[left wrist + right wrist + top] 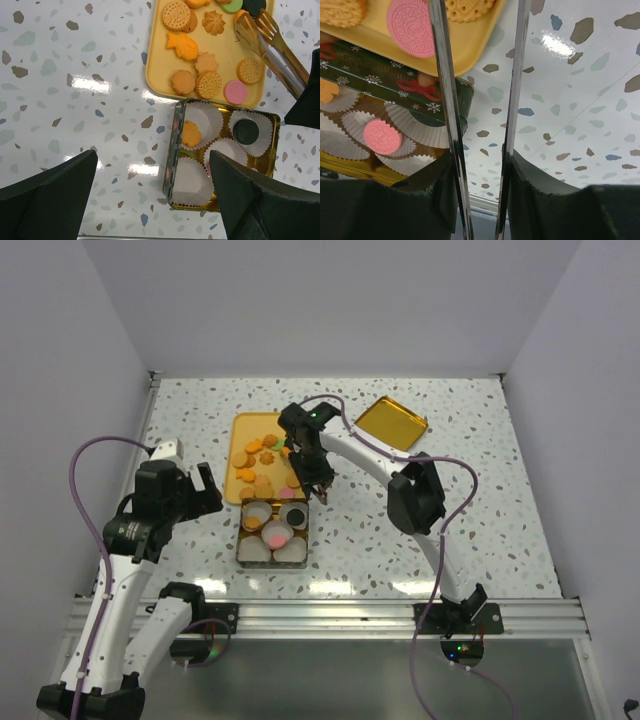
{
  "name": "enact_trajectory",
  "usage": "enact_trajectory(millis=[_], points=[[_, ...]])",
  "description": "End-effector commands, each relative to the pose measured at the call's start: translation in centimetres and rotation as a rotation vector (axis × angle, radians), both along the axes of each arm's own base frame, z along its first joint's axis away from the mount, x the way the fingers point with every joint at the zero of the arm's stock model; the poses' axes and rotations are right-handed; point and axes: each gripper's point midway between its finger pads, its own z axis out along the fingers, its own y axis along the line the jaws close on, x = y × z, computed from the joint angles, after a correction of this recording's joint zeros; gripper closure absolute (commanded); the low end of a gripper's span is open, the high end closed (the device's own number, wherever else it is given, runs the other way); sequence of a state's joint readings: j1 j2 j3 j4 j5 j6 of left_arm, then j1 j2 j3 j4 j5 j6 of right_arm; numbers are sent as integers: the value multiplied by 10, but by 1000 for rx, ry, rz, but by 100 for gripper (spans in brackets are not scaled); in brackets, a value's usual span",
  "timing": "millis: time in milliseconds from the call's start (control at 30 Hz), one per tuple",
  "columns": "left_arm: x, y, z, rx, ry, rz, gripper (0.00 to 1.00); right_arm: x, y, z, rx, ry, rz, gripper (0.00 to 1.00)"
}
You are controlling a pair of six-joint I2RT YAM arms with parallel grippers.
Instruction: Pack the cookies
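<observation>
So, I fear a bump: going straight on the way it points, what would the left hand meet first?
Likely the bare table, just beside the tin. The left hand is open, and one finger covers the tin's corner in the left wrist view, so it may touch the rim first; depth is unclear.

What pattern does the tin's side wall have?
The tin wall: dark green, white snowflakes, red bows; clearest in right wrist view.

The speckled tabletop (75,75) is glossy and smooth. The yellow tray (227,47) looks like satin plastic, perhaps. The tin (169,165) is printed metal, the cups (187,175) pleated white paper, the tongs (442,85) polished metal, and the cookies (176,15) matt and embossed.
</observation>
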State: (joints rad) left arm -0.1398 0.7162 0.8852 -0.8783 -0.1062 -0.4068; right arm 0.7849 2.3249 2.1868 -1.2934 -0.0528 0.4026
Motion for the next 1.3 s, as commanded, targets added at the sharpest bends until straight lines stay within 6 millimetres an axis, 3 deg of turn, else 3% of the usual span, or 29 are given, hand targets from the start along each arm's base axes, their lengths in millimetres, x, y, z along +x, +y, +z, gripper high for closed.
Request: enact_trajectory(millis=[0, 267, 433, 567, 667, 767, 933, 1167, 1200, 1267], points=[[7, 1, 11, 14, -51, -2, 0, -5, 3, 16, 49, 8, 14, 66], [7, 2, 11, 12, -51, 5, 0, 0, 0, 43, 65, -50, 12, 70], [7, 2, 13, 13, -60, 8, 0, 8, 7, 81, 125, -117, 7, 70], [6, 3, 14, 13, -64, 11, 0, 1, 6, 112, 186, -146, -1, 70], [6, 3, 13, 13, -61, 15, 0, -7, 6, 123, 227, -142, -8, 71], [6, 3, 13, 14, -63, 15, 0, -19, 3, 139, 277, -144, -11, 71], [6, 3, 14, 10, -64, 17, 0, -55, 6, 162, 374, -110, 14, 71], [7, 3, 12, 6, -59, 19, 0, -118, 20, 161, 376, -71, 124, 71], [7, 3, 12, 9, -60, 19, 0, -130, 21, 153, 363, -47, 140, 71], [7, 3, 12, 7, -61, 22, 0, -140, 24, 154, 387, -39, 143, 70]])
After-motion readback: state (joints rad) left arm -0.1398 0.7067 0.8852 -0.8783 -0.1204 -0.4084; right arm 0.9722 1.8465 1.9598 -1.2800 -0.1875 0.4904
